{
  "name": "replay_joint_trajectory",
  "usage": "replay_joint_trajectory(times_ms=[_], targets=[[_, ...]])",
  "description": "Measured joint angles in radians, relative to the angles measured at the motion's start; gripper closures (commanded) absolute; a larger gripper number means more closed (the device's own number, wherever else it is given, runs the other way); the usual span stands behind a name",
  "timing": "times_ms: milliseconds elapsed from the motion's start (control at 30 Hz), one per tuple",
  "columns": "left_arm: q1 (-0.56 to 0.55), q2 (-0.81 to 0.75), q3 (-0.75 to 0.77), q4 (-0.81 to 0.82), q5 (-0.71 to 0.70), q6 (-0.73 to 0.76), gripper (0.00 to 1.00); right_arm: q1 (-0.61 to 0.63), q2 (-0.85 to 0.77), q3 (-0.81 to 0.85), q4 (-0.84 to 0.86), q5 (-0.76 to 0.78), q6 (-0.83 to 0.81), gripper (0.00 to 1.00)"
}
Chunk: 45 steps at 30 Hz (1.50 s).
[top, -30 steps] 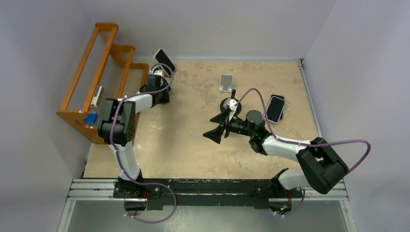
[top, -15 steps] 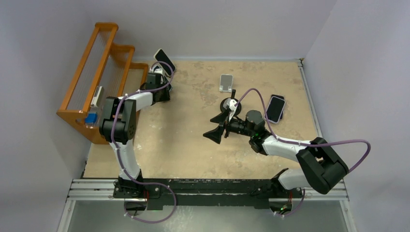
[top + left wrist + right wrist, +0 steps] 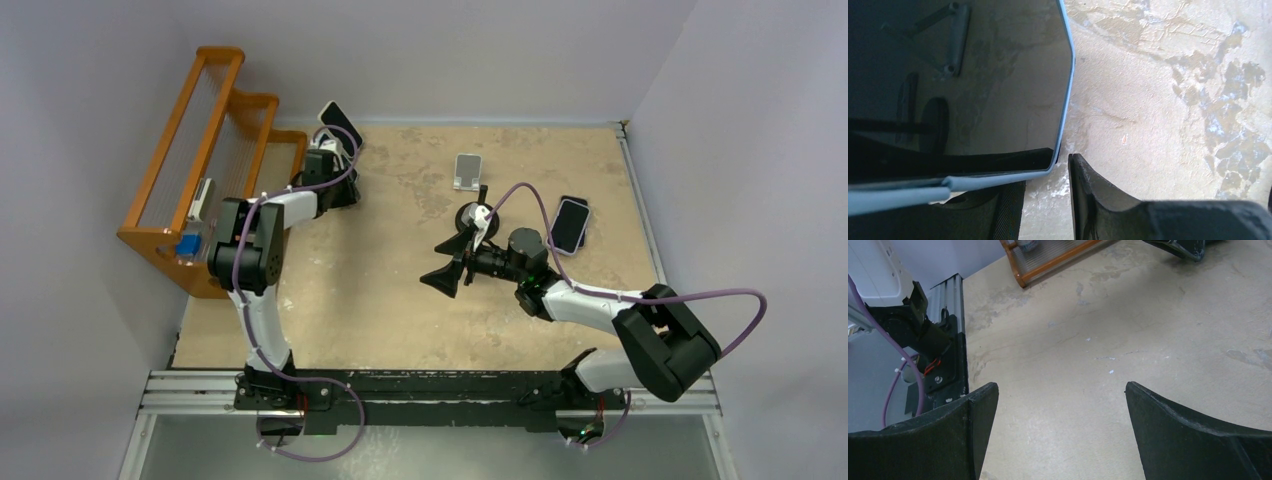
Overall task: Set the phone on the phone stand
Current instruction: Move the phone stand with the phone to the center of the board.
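Phone (image 3: 340,124) sat tilted, screen up, at the far-left corner of the table (image 3: 380,300), just beside the orange rack (image 3: 215,130) and at the tip of the left gripper (image 3: 333,152). Seen from the left wrist, its dark glass and pale blue rim overlapped the left finger, and a thin strip of table showed between its corner and the right finger. Whether the jaws pinched it could not be told. The right gripper (image 3: 447,262) hovered mid-table, spread wide and holding nothing. The phone stand (image 3: 466,170) stood well apart to the right, near the far edge, and a second handset (image 3: 569,224) lay flat beyond it. The phone looked to be a stiff, thin slab, light enough for one arm, but its glossy face and smooth rim were likely slippery and the glass breakable. A grip across the two long edges near mid-length, rather than at a corner, seemed the safest hold for the carry to the stand
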<state>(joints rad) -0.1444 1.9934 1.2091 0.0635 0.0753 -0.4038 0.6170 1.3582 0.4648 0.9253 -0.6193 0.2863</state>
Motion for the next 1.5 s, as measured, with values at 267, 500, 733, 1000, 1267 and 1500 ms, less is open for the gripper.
replay_joint_trajectory(times_ms=[267,500,733,1000,1267,1500], targets=[[-0.001,0.009,0.0,0.031,0.03,-0.01,0.63,0.0,0.0,0.0,0.0,0.0,0.0,0.01],[-0.017,-0.043,-0.101,0.102,0.065,-0.034,0.61,0.0,0.0,0.0,0.0,0.0,0.0,0.01],[-0.072,-0.168,-0.248,0.084,0.082,-0.051,0.61,0.001,-0.025,-0.012,-0.001,0.001,0.001,0.01],[-0.174,-0.296,-0.258,0.024,0.105,-0.055,0.61,0.021,-0.217,0.06,-0.133,0.123,-0.025,0.01],[-0.205,-0.059,0.239,0.034,0.302,0.048,0.58,0.023,-0.461,0.215,-0.26,0.362,-0.064,0.01],[-0.209,0.272,0.583,0.068,0.468,0.188,0.54,0.023,-0.537,0.194,-0.361,0.44,-0.068,0.01]])
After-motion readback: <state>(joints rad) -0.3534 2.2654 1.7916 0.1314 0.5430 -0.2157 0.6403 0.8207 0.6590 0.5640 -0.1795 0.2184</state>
